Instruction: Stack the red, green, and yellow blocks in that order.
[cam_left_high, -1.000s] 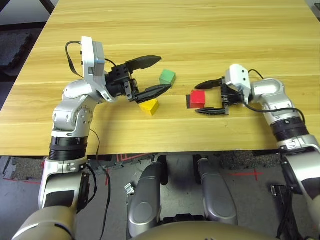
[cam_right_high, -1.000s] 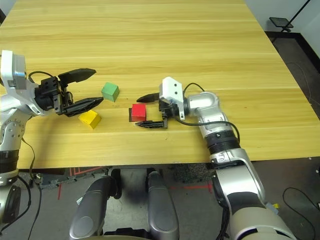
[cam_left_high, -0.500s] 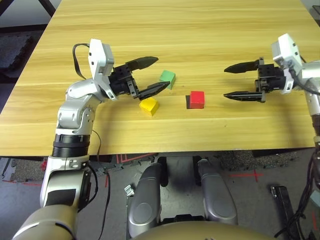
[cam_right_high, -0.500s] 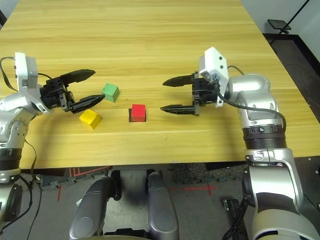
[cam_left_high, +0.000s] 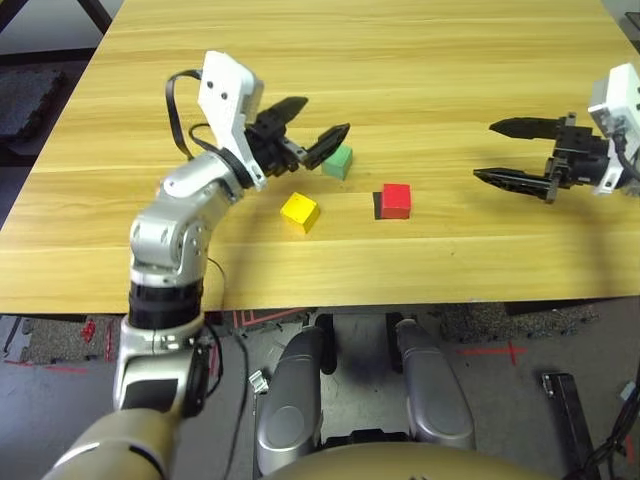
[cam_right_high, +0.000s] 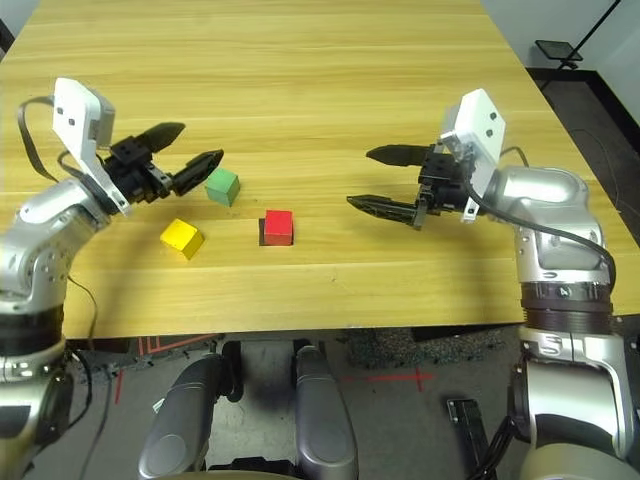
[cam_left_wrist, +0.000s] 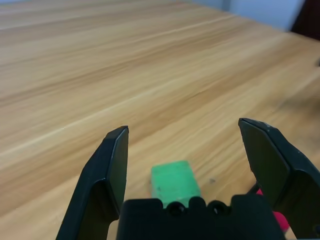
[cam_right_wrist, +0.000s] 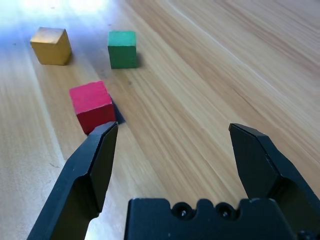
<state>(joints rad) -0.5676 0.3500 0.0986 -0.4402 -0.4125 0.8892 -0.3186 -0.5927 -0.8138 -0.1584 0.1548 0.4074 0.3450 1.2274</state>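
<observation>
Currently all three cubes sit separately on the wooden table (cam_left_high: 420, 60), none stacked. Red block (cam_left_high: 396, 199) lies just right of frame centre in the left eye view, resting on a flat black patch (cam_left_high: 377, 206) whose edge shows at the block's left side. Green block (cam_left_high: 338, 160) sits up and left of red, apart from it. Yellow block (cam_left_high: 300, 211) sits left of red and below green, turned slightly off square, touching neither.

Left gripper (cam_left_high: 318, 125) is in the upper-left-centre area, fingers spread apart and empty, tips just above and left of the green block; one fingertip overlaps the block's upper edge in the picture, contact cannot be told. In the left wrist view the green block (cam_left_wrist: 173, 183) shows between the two fingers, low near the gripper body.

Right gripper (cam_left_high: 490, 150) hangs at the right side of frame, fingers spread apart, empty, well apart from the red block with bare wood between.

Room: wide open tabletop across the top part of frame and between red block and right gripper. Table's near edge runs below the blocks, with a clear strip of wood between it and the yellow block. Floor shows beyond the table's upper left and right corners.
</observation>
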